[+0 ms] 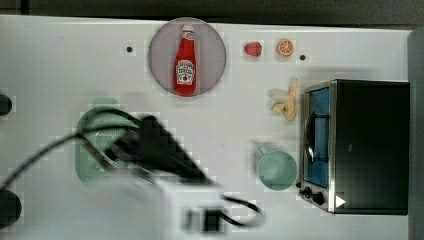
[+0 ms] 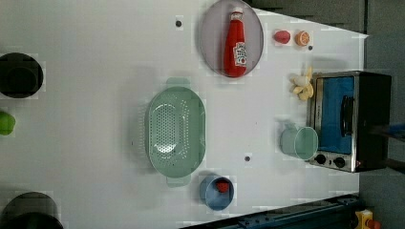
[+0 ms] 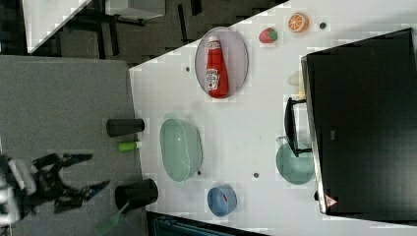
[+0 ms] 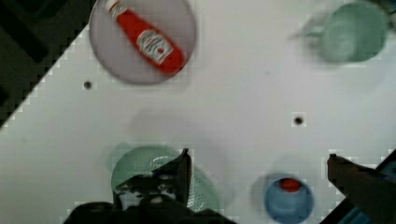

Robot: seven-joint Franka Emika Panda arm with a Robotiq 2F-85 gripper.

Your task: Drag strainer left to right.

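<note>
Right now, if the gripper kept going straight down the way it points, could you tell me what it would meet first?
Probably the bare table between the strainer and the blue bowl: the open gripper points down with one finger over the strainer's perforated bowl, the other nearer the blue bowl. Height above them is unclear.

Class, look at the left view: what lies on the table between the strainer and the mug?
Only bare white table, apart from one small dark dot near the lower part of the gap between the strainer and the mug.

Count: one strainer (image 2: pixel 175 128), one mug (image 2: pixel 299 141), one blue bowl (image 2: pixel 216 192), one ketchup bottle (image 2: pixel 235 45), one plate (image 2: pixel 210 33), one toaster oven (image 2: pixel 351 119), two black cups (image 3: pixel 125 127).
</note>
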